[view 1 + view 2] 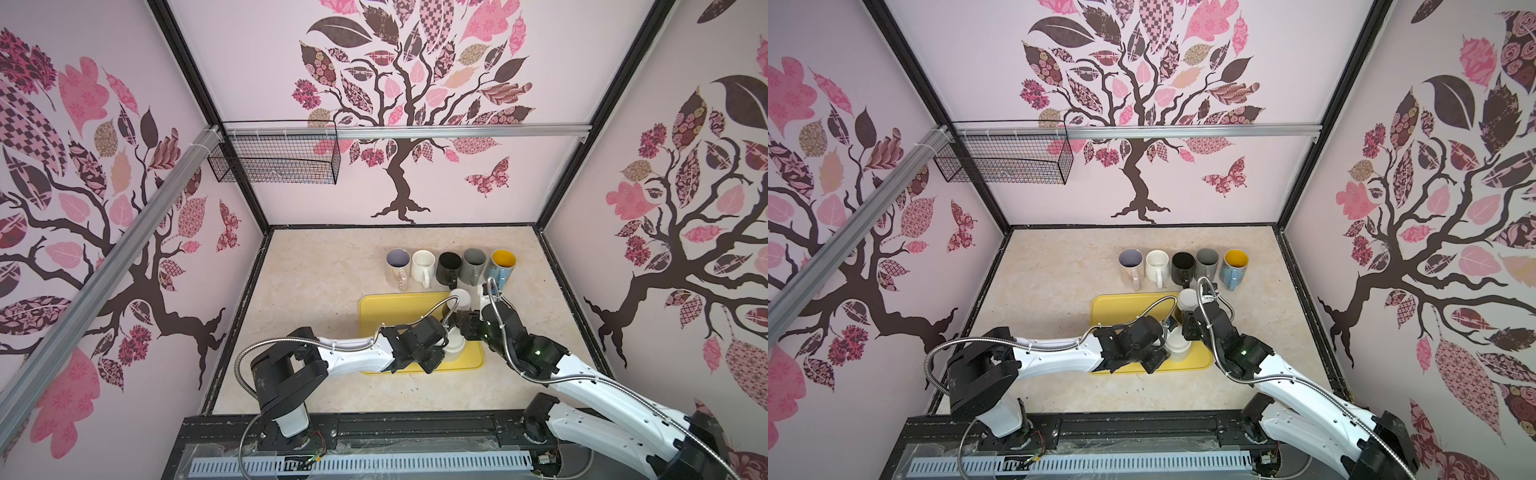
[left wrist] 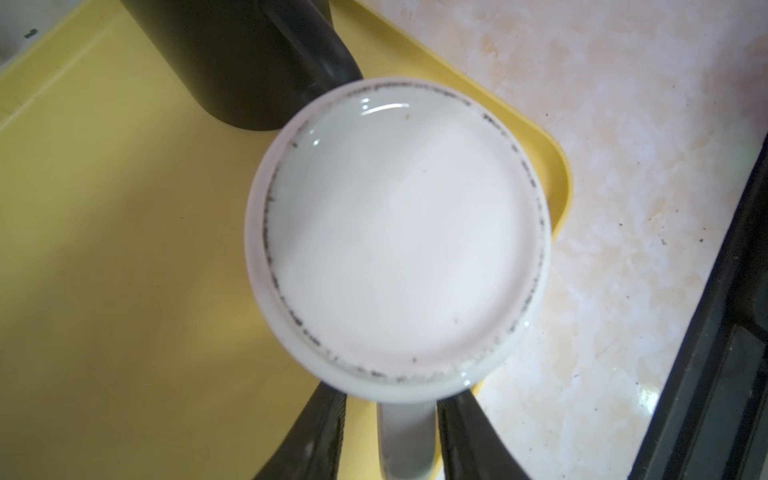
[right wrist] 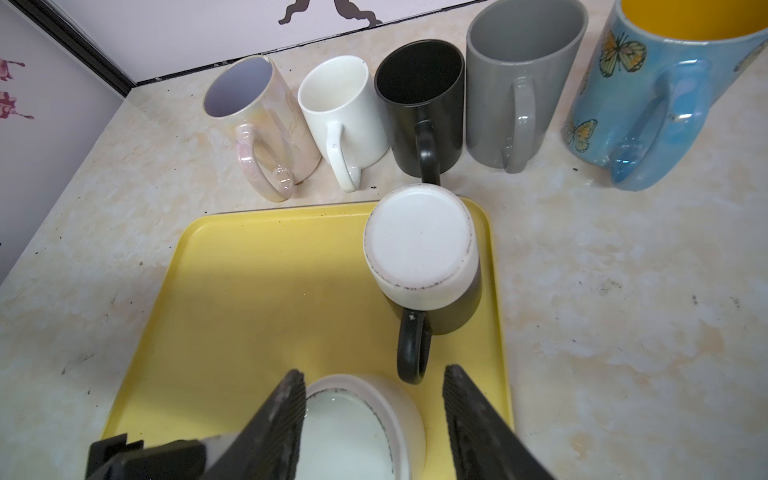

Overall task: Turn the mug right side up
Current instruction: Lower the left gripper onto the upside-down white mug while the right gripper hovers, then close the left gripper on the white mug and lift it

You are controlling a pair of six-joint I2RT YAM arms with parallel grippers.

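Observation:
A white mug stands upside down, base up, at the front right corner of the yellow tray, and shows in both top views. My left gripper is open, its fingers on either side of the mug's handle. One finger is close against the handle and a gap shows at the other. My right gripper is open and hovers over the same mug, holding nothing. In both top views the grippers meet over it.
A black mug with a white base stands upside down at the tray's back right corner, its handle toward the white mug. Behind the tray several upright mugs form a row. A wire basket hangs on the back wall.

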